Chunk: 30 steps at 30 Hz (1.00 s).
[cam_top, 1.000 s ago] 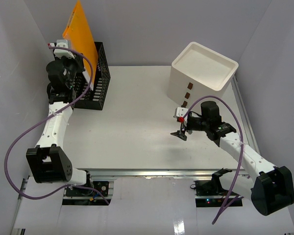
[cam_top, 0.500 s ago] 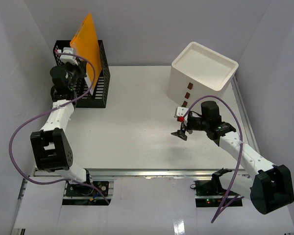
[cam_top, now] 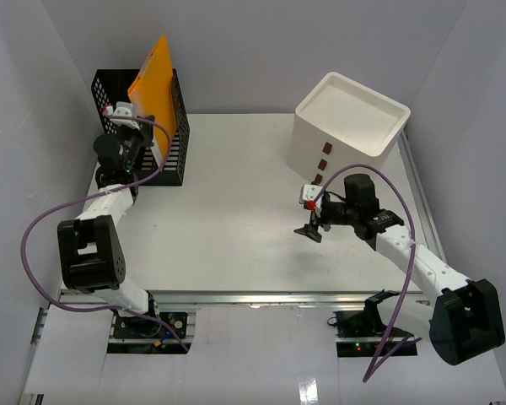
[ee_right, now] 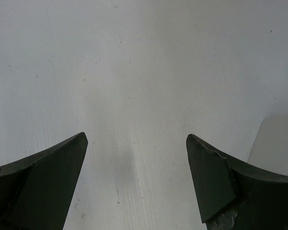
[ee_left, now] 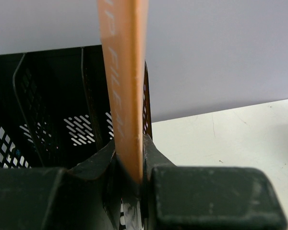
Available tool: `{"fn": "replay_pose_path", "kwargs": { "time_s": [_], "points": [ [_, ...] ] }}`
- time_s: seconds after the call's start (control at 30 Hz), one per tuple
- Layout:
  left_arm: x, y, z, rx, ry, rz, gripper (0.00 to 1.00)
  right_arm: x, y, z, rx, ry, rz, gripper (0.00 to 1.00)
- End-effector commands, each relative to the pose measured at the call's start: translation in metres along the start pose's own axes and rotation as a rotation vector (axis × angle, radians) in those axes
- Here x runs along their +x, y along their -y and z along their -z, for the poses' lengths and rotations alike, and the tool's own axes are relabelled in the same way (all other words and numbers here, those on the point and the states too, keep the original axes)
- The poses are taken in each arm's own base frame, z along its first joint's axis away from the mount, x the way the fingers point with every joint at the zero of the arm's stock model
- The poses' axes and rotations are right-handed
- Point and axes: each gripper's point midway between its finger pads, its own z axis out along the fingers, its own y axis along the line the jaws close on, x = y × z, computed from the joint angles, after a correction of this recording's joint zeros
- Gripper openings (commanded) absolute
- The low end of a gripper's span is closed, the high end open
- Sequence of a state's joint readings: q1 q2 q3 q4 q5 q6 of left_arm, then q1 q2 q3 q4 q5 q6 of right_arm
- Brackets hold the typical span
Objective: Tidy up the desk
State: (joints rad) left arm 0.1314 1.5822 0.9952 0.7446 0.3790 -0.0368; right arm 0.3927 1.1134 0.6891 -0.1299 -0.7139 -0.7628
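The desk (cam_top: 236, 219) is a wide white tabletop with a metal rail along its front. At its far left stands a black mesh file holder (cam_top: 164, 156). My left gripper (cam_top: 133, 118) is shut on an orange folder (cam_top: 152, 80) and holds it upright in the holder. In the left wrist view the orange folder (ee_left: 125, 86) stands edge-on between my jaws at my left gripper (ee_left: 127, 165), with the mesh holder (ee_left: 53, 110) behind. My right gripper (cam_top: 308, 229) is open and empty, low over the bare desk (ee_right: 144, 72); in the right wrist view my right gripper (ee_right: 137, 143) holds nothing.
A white three-drawer box (cam_top: 350, 126) with small brown handles stands at the far right. Grey walls close in the left, back and right sides. Purple cables loop off both arms.
My left gripper has moved right and down with the orange folder, bringing it from above the holder's left side down into the holder. The right arm has not moved.
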Motion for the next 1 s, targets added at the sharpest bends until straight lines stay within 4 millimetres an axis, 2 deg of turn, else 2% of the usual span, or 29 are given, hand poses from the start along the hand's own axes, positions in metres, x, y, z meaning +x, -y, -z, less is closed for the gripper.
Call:
{"fn": "replay_pose_path", "kwargs": {
  "time_s": [0.0, 0.37, 0.67, 0.7, 0.73, 0.83, 0.93, 0.97],
  "points": [
    [-0.004, -0.004, 0.005, 0.000, 0.057, -0.060, 0.00, 0.001, 0.001, -0.001, 0.000, 0.015, 0.008, 0.90],
    [-0.003, -0.012, -0.003, -0.002, 0.045, -0.101, 0.00, 0.003, 0.002, 0.000, 0.000, 0.017, 0.001, 0.90],
    [0.025, -0.005, 0.006, 0.018, 0.005, -0.057, 0.01, 0.005, 0.003, 0.001, 0.005, 0.012, -0.005, 0.90],
    [0.028, -0.004, 0.007, 0.020, 0.001, -0.053, 0.05, 0.005, 0.004, 0.001, 0.006, 0.012, -0.005, 0.90],
    [0.030, -0.003, 0.010, 0.021, -0.004, -0.037, 0.15, 0.006, 0.004, 0.001, 0.008, 0.011, -0.005, 0.90],
    [0.034, 0.000, 0.016, 0.013, -0.014, 0.005, 0.47, 0.007, 0.005, 0.002, 0.012, 0.006, -0.006, 0.90],
    [0.039, 0.001, 0.024, -0.011, -0.040, 0.039, 0.64, 0.006, 0.010, 0.006, 0.028, 0.006, -0.007, 0.90],
    [0.033, 0.001, 0.027, -0.016, -0.032, 0.040, 0.70, 0.007, 0.013, 0.009, 0.041, 0.003, -0.008, 0.90]
  ]
}}
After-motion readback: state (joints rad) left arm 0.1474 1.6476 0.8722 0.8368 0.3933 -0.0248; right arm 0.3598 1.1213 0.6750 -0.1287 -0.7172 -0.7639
